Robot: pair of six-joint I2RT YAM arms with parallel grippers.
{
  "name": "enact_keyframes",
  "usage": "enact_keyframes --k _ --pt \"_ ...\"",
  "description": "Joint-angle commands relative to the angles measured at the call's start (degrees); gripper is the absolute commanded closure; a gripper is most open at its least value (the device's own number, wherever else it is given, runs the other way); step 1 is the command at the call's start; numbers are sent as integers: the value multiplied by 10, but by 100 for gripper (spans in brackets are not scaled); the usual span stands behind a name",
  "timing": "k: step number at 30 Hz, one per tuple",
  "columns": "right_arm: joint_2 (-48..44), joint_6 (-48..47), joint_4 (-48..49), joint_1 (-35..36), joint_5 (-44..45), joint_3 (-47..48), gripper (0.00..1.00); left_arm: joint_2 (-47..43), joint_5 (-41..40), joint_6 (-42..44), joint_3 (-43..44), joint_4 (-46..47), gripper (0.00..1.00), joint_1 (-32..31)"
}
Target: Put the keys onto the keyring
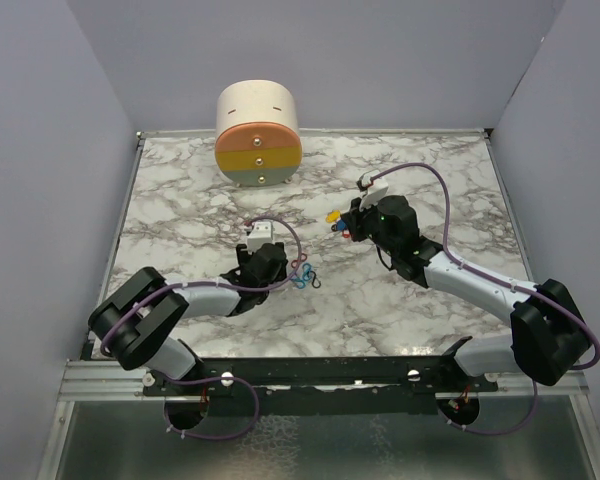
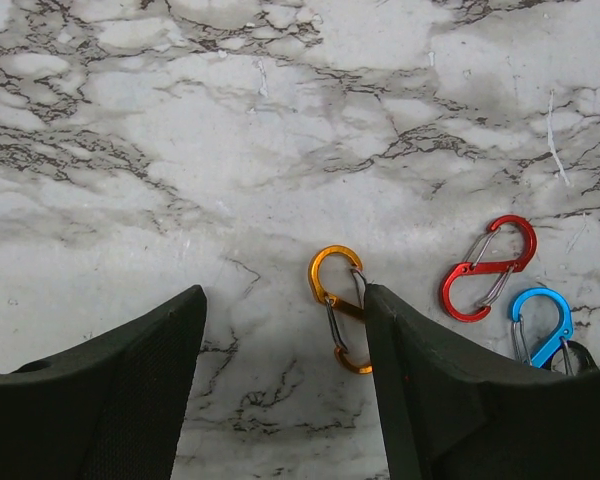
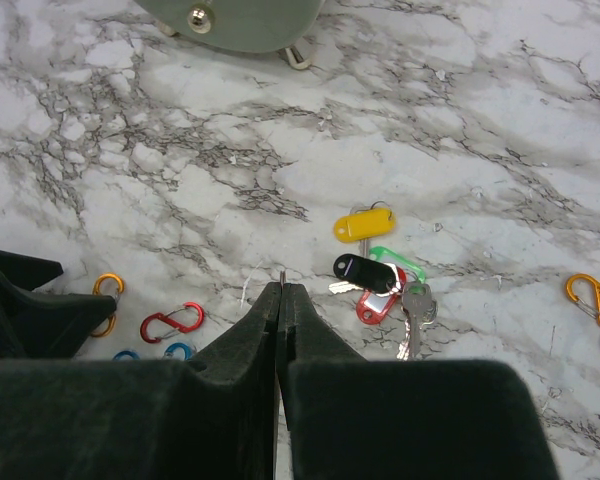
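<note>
The left gripper (image 2: 285,295) stands released, jaws wide, over the marble table (image 2: 230,130), an orange carabiner clip (image 2: 332,300) lying between them and partly hidden by the finger at lower right; a red clip (image 2: 488,268) and a blue clip (image 2: 540,325) lie at right. The right gripper (image 3: 280,292) is clenched. The keys (image 3: 365,270), tagged yellow, black, green and red, lie bunched right of centre in its view, clear of its tips
</note>
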Motion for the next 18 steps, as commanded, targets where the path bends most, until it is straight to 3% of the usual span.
enact_keyframes --k 1,18 --pt "-12 -6 6 5 -5 -5 99 -25 13 -2 -14 -63 33 -2" --pt "-13 -5 4 5 -7 -6 99 -1 -2 -9 15 -76 30 -51"
